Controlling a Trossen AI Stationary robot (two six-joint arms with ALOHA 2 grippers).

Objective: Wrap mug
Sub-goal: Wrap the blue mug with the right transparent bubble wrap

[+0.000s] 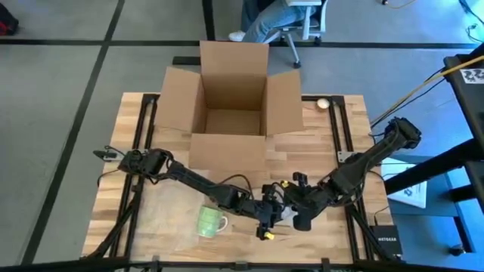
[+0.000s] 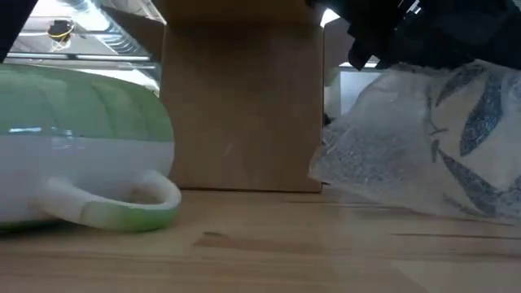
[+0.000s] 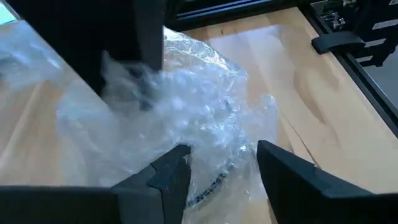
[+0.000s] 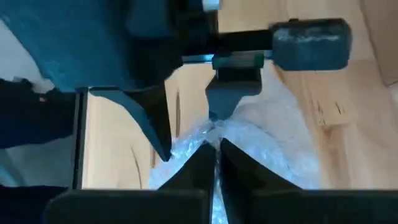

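Clearly the mug (image 1: 211,221) on its side is rigid, slick, breakable — we'd take its handle or rim. Right gripper (image 4: 214,149) jaws clenched on the bubble wrap (image 3: 180,112) — left gripper (image 3: 217,165) jaws released.

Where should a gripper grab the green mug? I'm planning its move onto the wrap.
Probably the mug by its rim wall, from above: it lies on its side, open mouth toward the left arm's base, cream handle toward the bubble wrap, resting low on the table.

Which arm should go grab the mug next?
Left, probably. Its left pincer is open and nearer the mug, which lies on its side. The right pincer is shut on the bubble wrap.
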